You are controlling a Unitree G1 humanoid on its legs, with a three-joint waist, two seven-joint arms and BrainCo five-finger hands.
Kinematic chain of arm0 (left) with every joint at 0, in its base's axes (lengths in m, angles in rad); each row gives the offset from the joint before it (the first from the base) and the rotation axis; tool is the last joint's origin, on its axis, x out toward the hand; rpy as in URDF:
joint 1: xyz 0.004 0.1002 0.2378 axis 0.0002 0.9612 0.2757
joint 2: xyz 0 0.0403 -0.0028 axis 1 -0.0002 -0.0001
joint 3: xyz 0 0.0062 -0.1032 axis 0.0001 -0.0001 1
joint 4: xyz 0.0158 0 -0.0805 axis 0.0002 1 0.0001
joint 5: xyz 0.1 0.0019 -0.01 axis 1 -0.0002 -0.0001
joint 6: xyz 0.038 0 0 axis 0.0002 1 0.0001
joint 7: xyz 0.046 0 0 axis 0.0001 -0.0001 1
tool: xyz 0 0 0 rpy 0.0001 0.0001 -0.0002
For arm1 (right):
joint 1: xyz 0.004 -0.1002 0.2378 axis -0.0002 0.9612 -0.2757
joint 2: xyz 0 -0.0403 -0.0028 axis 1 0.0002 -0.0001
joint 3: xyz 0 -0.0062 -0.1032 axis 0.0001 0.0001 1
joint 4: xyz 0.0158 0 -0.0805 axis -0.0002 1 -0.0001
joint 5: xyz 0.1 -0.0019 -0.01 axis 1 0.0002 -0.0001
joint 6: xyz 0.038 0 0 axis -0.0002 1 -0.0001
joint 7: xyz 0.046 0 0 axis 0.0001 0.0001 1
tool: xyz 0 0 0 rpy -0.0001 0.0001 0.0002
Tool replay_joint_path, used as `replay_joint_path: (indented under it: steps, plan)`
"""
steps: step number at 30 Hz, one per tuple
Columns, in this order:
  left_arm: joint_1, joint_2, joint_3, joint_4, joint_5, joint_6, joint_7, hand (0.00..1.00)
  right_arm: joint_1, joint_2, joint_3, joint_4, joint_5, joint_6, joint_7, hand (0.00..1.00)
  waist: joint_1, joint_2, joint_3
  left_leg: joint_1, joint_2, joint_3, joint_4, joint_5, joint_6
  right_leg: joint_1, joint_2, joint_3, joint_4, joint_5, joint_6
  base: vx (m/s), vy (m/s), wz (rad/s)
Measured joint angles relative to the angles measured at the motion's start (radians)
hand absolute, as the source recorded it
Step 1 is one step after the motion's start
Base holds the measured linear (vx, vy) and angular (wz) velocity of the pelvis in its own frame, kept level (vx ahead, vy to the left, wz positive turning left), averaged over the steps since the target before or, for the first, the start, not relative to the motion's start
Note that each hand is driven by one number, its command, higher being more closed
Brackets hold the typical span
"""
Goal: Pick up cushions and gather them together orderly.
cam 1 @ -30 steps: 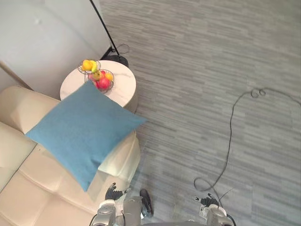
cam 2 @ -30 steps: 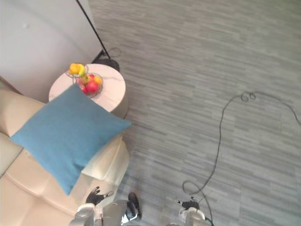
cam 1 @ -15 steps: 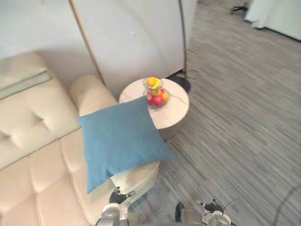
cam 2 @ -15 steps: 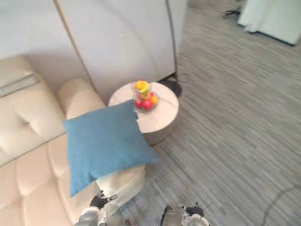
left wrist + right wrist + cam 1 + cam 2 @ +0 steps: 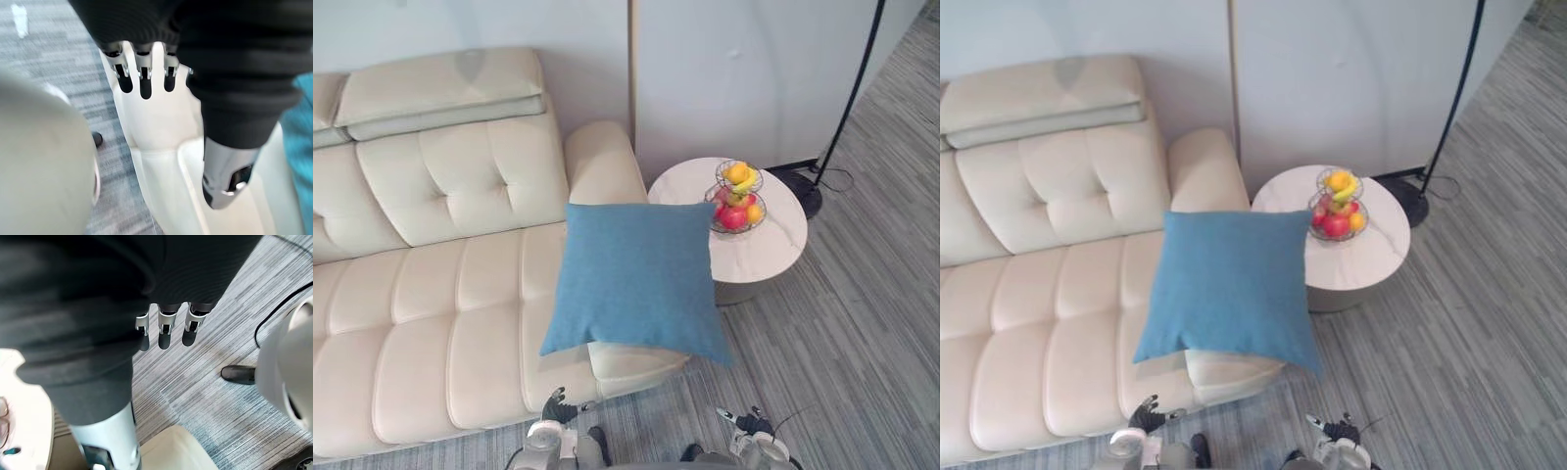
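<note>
Left wrist view: my left hand has straight fingers, with the thumb apart from them, and it holds nothing. Past them is the pale edge of the sofa, and a strip of the blue cushion is at the side.
Right wrist view: my right hand also has straight fingers and holds nothing. It hangs over the grey floor.
Eye views: the whole cushion lies on the right end of the sofa, over the seat and the low front of the armrest. One corner sticks out past the sofa front, above the floor. Both hands are low at the bottom edge, in front of the sofa and well apart from the cushion.
Room: striped grey floor and a white wall. A round pale table stands just beside the armrest, with a wire fruit basket on it. A black lamp stands behind the table.
Hidden: the sofa is cut at the left and the lamp at the top. One cushion corner overlaps the table in view; I cannot tell if it touches.
</note>
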Motion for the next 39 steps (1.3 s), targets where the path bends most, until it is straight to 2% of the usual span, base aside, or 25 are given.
replay_joint_path:
  steps: [3, 6, 12, 14, 24, 32, 38, 39]
  plan:
    - [-0.001, 0.008, 0.009, -0.001, 0.000, 0.000, 0.000, 0.00, -0.021, -0.010, 0.001, -0.001, -0.024, -0.001, 0.000, 0.00, -0.004, -0.005, 0.002, 0.021, -0.004, -0.001, -0.043, 0.030, 0.000, 0.010, 0.009, 0.000, -0.023, 0.018, -0.002, -0.05, -0.005, -0.01]
    - [-0.002, 0.030, 0.044, -0.039, -0.003, 0.000, 0.002, 0.00, -0.052, -0.065, 0.001, -0.026, -0.050, 0.002, -0.005, 0.00, -0.010, -0.008, 0.002, 0.024, -0.008, -0.004, -0.089, 0.063, 0.002, 0.006, 0.019, -0.002, -0.050, 0.043, -0.006, -0.11, 0.007, 0.04]
    - [0.013, 0.156, 0.135, -0.230, -0.023, -0.018, 0.024, 0.00, -0.071, -0.192, 0.009, -0.319, -0.115, -0.016, -0.007, 0.00, -0.016, -0.015, -0.004, 0.024, -0.011, -0.010, -0.192, 0.123, 0.010, -0.025, 0.044, 0.005, -0.092, 0.090, -0.013, -0.15, 0.023, 0.01]
    - [0.016, 0.176, 0.136, -0.264, -0.030, -0.024, 0.026, 0.00, -0.086, -0.198, 0.013, -0.356, -0.115, -0.021, -0.004, 0.00, -0.016, -0.017, -0.005, 0.021, -0.012, -0.003, -0.200, 0.125, 0.006, -0.025, 0.050, 0.010, -0.117, 0.106, -0.009, -0.12, 0.028, -0.09]
    - [-0.027, 0.133, 0.118, -0.443, -0.086, -0.038, 0.046, 0.00, -0.150, -0.187, 0.133, -0.417, -0.087, -0.024, 0.015, 0.00, -0.015, -0.015, -0.013, -0.029, -0.017, -0.001, -0.200, 0.132, 0.007, -0.066, 0.060, 0.035, -0.162, 0.139, -0.011, -0.01, 0.013, -0.04]
    - [-0.216, 0.088, 0.008, -0.471, -0.102, -0.042, 0.111, 0.00, -0.304, -0.151, 0.222, -0.413, -0.041, -0.024, -0.007, 0.00, -0.013, -0.013, -0.001, -0.135, -0.017, -0.011, -0.178, 0.155, 0.026, -0.152, 0.063, 0.033, -0.169, 0.152, -0.023, 0.07, -0.016, 0.02]
    - [-0.445, 0.087, -0.026, -0.415, -0.128, -0.043, 0.172, 0.00, -0.518, -0.138, 0.288, -0.302, -0.012, -0.023, -0.045, 0.00, 0.000, -0.005, 0.115, -0.223, 0.003, 0.001, -0.145, 0.155, 0.026, -0.267, 0.060, 0.068, -0.093, 0.140, -0.042, -0.06, 0.017, -0.10]
    - [-0.477, 0.088, -0.026, -0.396, -0.139, -0.043, 0.182, 1.00, -0.552, -0.138, 0.292, -0.285, -0.001, -0.024, -0.048, 1.00, 0.001, -0.005, 0.129, -0.241, 0.003, 0.002, -0.145, 0.162, 0.030, -0.292, 0.058, 0.072, -0.081, 0.139, -0.043, -0.07, 0.030, -0.05]
